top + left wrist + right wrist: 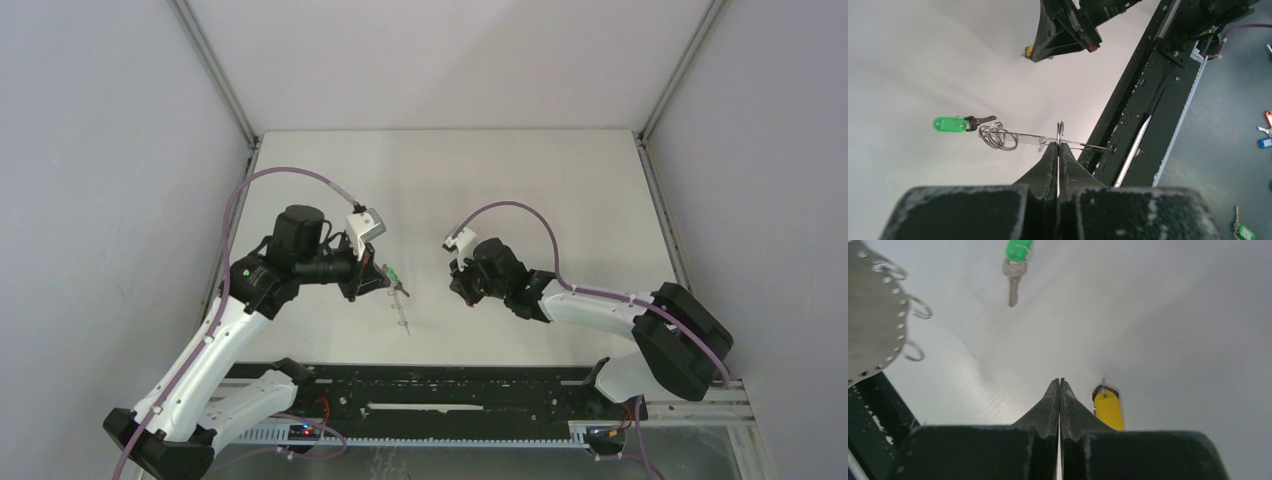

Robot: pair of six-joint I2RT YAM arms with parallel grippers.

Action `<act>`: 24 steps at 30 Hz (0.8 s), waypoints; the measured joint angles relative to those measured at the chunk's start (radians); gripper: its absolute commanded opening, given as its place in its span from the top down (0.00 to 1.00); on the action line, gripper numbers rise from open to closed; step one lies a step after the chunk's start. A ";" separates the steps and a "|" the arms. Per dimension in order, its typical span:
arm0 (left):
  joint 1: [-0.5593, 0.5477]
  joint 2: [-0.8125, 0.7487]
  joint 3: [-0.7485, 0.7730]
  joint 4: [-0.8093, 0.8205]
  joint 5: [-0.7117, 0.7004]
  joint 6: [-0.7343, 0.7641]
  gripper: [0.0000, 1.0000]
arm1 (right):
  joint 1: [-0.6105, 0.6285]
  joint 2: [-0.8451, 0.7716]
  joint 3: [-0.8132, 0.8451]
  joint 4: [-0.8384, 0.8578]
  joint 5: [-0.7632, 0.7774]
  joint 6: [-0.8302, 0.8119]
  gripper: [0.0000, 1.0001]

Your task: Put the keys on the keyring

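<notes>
Grey metal, the keyring [870,315] is being held edge-on over the tabletop [1173,315], with the left pincer [1058,146] clamping fully shut on its rim. The green key [950,124] is lying on the table, apart from the wire loops [998,137] on its far end. The right pincer [1059,384] is hovering closed, gripping nothing I can see, the yellow key [1108,409] showing just beside its fingers.

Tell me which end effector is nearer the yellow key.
Right. The yellow key lies just beside the right end effector; the left end effector is farther off, gripping the keyring.
</notes>
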 measured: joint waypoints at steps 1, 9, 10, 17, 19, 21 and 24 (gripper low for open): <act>0.000 0.000 0.000 0.000 0.000 0.000 1.00 | 0.010 -0.016 0.000 -0.001 0.000 0.003 1.00; 0.000 -0.003 0.000 0.000 -0.002 0.000 1.00 | -0.016 -0.018 0.000 -0.016 0.016 0.023 0.63; 0.000 -0.003 0.000 0.000 -0.002 0.000 1.00 | -0.024 -0.013 0.000 -0.015 0.020 0.030 0.58; 0.000 -0.008 0.000 0.000 -0.002 0.000 1.00 | -0.080 0.076 0.000 -0.005 0.037 0.031 0.53; 0.000 -0.008 0.000 0.000 -0.002 0.000 1.00 | -0.090 0.103 0.000 -0.003 0.036 0.031 0.55; 0.000 -0.008 0.000 0.000 -0.001 0.000 1.00 | -0.097 0.128 0.000 0.003 0.031 0.031 0.56; 0.000 -0.008 0.000 0.000 -0.002 0.000 1.00 | -0.106 0.148 0.000 0.014 0.015 0.031 0.56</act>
